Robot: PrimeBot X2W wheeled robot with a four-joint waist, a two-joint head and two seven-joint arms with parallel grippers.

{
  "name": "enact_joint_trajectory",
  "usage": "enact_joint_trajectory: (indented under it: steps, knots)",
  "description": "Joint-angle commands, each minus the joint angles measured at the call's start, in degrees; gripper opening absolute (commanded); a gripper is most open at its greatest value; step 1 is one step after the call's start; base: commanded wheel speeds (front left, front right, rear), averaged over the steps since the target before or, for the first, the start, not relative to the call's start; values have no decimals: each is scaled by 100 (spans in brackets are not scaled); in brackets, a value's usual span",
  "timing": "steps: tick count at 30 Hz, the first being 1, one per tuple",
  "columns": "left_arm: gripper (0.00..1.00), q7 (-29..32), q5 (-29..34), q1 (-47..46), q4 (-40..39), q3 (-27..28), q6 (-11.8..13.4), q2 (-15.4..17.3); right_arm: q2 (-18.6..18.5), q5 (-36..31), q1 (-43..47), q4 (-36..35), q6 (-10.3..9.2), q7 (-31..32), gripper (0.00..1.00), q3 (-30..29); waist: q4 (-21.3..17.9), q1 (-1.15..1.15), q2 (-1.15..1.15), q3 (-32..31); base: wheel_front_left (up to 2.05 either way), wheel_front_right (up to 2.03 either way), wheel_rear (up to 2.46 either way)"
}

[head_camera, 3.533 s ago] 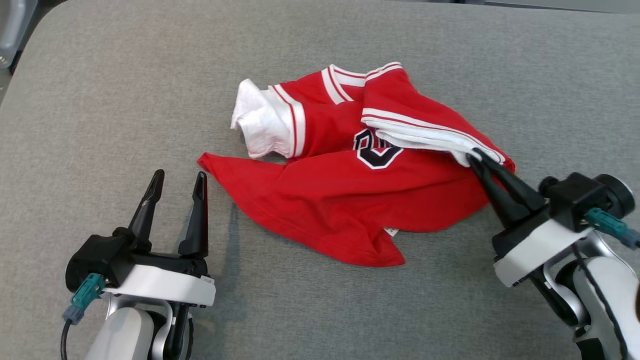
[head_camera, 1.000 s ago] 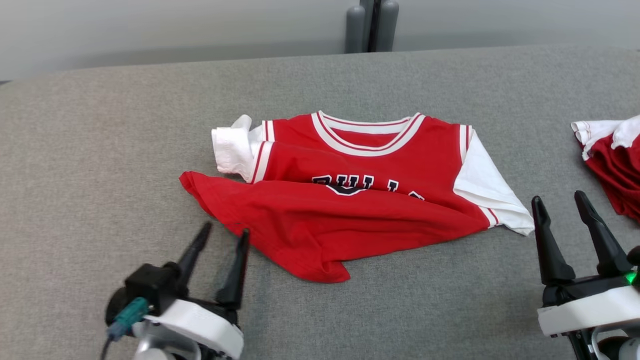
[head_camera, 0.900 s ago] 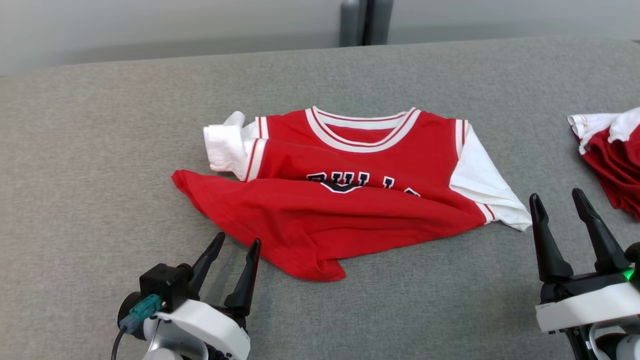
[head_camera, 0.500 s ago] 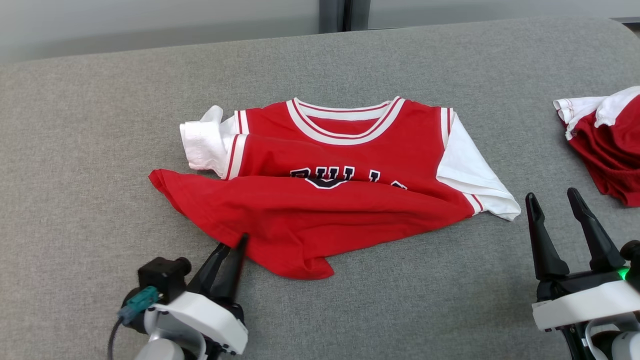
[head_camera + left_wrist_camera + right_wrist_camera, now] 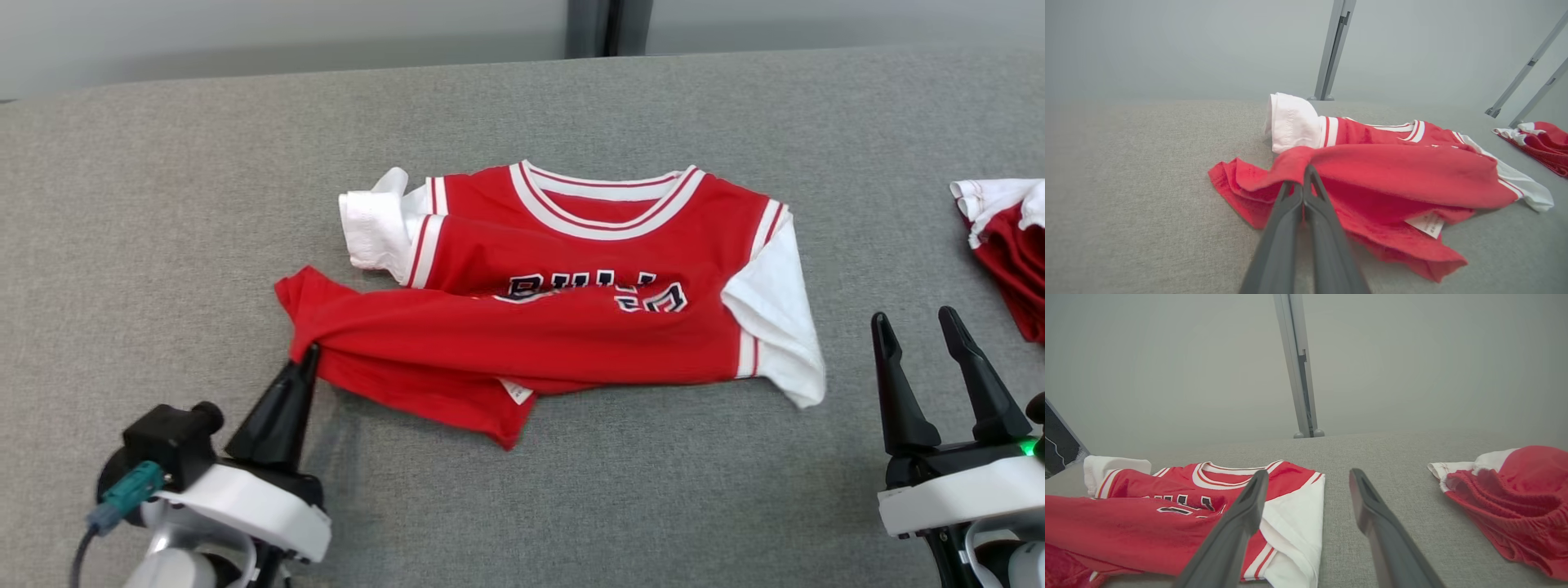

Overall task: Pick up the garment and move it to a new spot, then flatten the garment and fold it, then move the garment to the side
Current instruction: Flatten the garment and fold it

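Left claw [image 5: 309, 353] is clamped on the jersey [image 5: 571, 327] at its lower-left hem, fingers together, cloth bunched at the tips. Right claw [image 5: 913, 317] stands apart, holding nothing, just beside the white sleeve [image 5: 775, 327]. Jersey lies mid tabletop [image 5: 163, 204], lower part folded up over the print [image 5: 596, 290]. Your risk: pull left alone and the whole jersey drags instead of flattening, since nothing pins the far side. The pinch looks thin and may slip. Don't snag the red pile [image 5: 1008, 245] at right.
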Motion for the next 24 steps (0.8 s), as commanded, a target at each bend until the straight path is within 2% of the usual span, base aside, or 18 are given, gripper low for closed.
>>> enact_joint_trajectory:
  steps: [1, 9, 14, 15, 16, 17, 24]
  knots:
    - [0, 32, 8, 78, -75, 55, 51, 81, -12, 14, -13, -6, -1, -7, 100, -27, 23, 0, 0, 0, 0, 0, 0]
    - [0, 413, 153, 149, -945, 495, 358, 678, 15, 48, -3, 32, -1, 0, 100, -95, 73, 0, 0, 1, 0, 0, 0]
    - [0, 419, -5, 122, -718, 561, 346, 655, 52, 84, -48, 95, -1, -60, 100, -66, -62, 0, 0, 13, 0, 0, 0]
    - [22, 367, -53, 102, -609, 548, 334, 599, 59, 91, -51, 107, -1, -60, 100, -51, -93, 0, 0, 14, 0, 0, 0]
    - [51, 328, -103, 84, -470, 532, 310, 520, 61, 89, -50, 116, -1, -74, 100, -42, -119, 0, 0, 13, 0, 0, 0]
    - [100, 274, -105, 75, -334, 509, 302, 488, 62, 93, -52, 127, -1, -82, 100, -26, -147, 0, 0, 13, 0, 0, 0]
    - [100, -445, -231, 43, 545, 551, 349, 39, 67, 100, -11, 262, -1, -118, 100, -18, -201, 0, 0, -69, 0, 0, 0]
